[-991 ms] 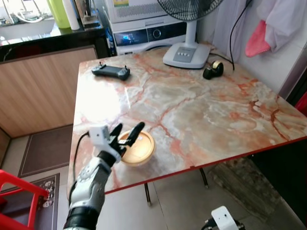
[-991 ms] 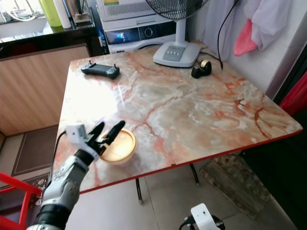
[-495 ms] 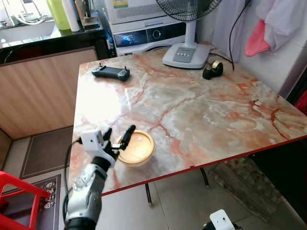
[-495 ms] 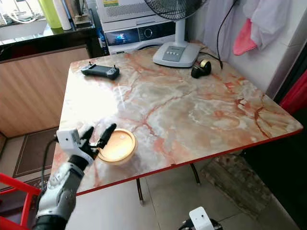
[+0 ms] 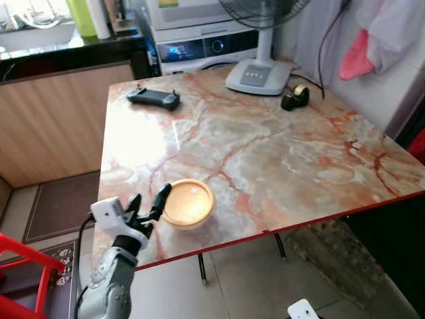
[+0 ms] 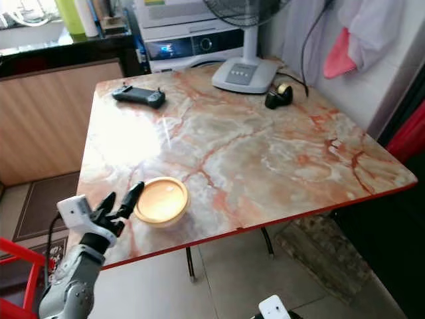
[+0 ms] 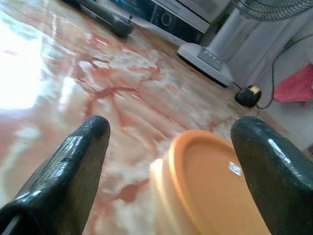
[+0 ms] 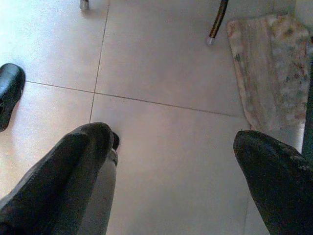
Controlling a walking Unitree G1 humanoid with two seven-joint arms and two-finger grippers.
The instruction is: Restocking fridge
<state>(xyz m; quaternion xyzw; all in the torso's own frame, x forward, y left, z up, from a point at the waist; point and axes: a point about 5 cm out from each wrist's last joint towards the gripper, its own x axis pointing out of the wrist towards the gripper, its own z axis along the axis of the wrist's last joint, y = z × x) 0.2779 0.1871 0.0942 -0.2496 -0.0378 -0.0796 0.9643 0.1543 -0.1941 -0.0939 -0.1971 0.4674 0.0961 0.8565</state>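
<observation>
Left gripper (image 5: 147, 204) has withdrawn from orange container (image 5: 188, 203).

No lettering can be read anywhere. The orange container (image 7: 215, 186) carries a small white sticker (image 7: 235, 169) on its lid, too blurred to read, and the lit display on the appliance (image 5: 199, 46) behind the table (image 5: 279, 159) is illegible

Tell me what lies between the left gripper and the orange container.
Nothing: in the left wrist view the open left gripper has the orange container right at its right finger.
</observation>
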